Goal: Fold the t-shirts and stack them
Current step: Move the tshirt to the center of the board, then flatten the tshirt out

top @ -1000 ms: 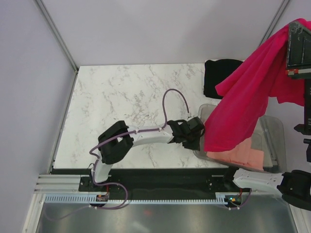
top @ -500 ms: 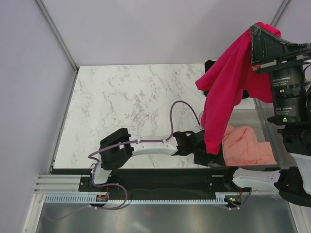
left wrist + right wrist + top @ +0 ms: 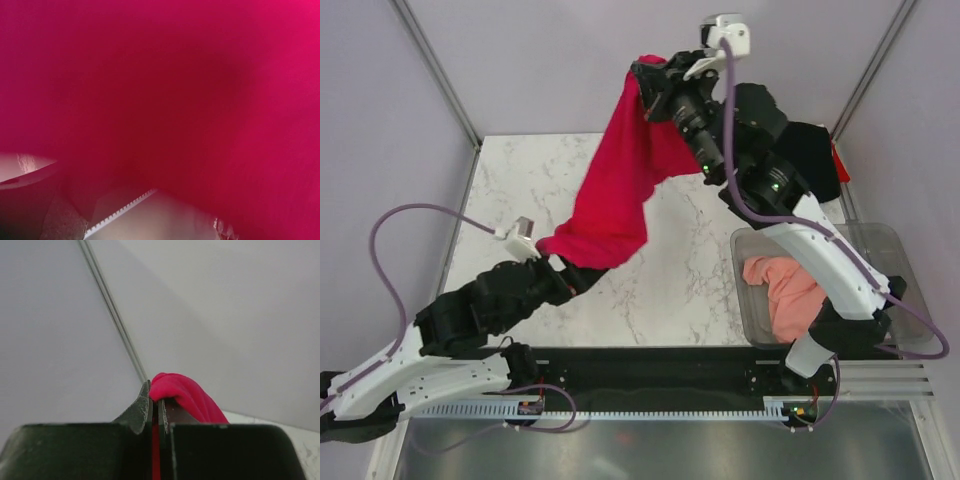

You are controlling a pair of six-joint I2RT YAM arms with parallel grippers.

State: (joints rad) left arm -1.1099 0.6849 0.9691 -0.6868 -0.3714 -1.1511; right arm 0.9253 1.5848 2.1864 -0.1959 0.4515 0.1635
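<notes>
**Red shirt (image 3: 618, 185) hangs high over the table (image 3: 520, 190)**

Our right gripper (image 3: 650, 80) is raised over the far middle of the table, its fingers clamped on a bunch of the red shirt; the right wrist view shows a thin strip of red pinched between them. From there the shirt drapes down and leftward to our left gripper (image 3: 563, 275), well above the near left of the table. Red cloth fills the left wrist view, but those fingers are apart. The black shirt (image 3: 815, 160) lies at the far right. The pink shirt (image 3: 785, 295) lies crumpled in the clear bin (image 3: 892, 245), near right.
</notes>
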